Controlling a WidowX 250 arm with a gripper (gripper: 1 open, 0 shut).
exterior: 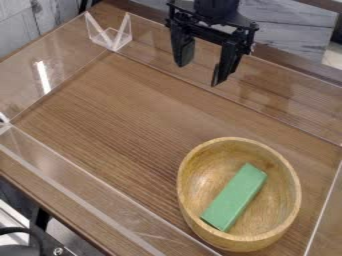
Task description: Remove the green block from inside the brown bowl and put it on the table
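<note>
The green block lies flat inside the brown bowl, slanted from the bowl's upper right toward its lower left. The bowl rests on the table at the lower right of the camera view. My gripper hangs at the top centre, pointing down, well above and behind the bowl. Its two dark fingers stand apart with nothing between them, so it is open.
Low clear plastic walls run around the tabletop's edges. A clear folded plastic piece stands at the back left corner. Bare wood-grain surface stretches from the bowl to the left wall.
</note>
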